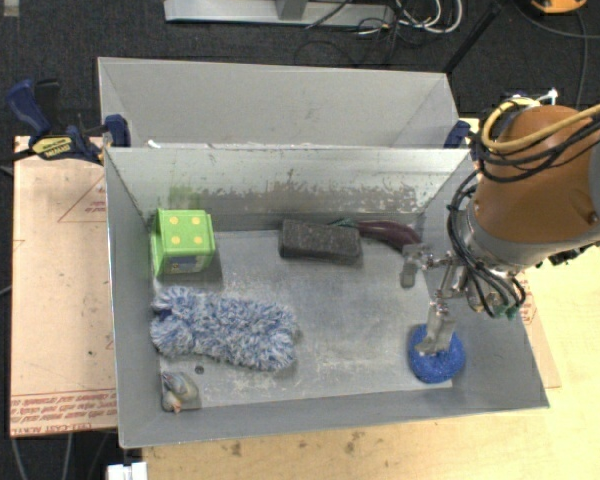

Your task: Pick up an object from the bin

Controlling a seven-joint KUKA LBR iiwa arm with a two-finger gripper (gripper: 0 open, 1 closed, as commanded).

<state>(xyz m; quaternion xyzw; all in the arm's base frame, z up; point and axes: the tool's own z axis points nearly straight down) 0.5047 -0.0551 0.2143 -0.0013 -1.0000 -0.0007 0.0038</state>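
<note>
Six things are lying in the bin (280,183). The gripper (439,338) is hanging at the near right corner, its tip right on top of a blue round lump (430,369). I cannot tell if it is spread or pressed together. A green cube (185,240), a grey block (321,239) and a maroon piece (390,233) are sitting by the far wall. A fluffy mitt (223,328) and a small scrap (180,391) are lying near left.

The end effector (439,340) covers the middle of a round blue thing (427,370). The arm (535,183) runs off the right edge. A dark red item (388,232) is partly hidden behind a grey block (321,240). A brownish scrap (179,391) is too small to identify.
</note>
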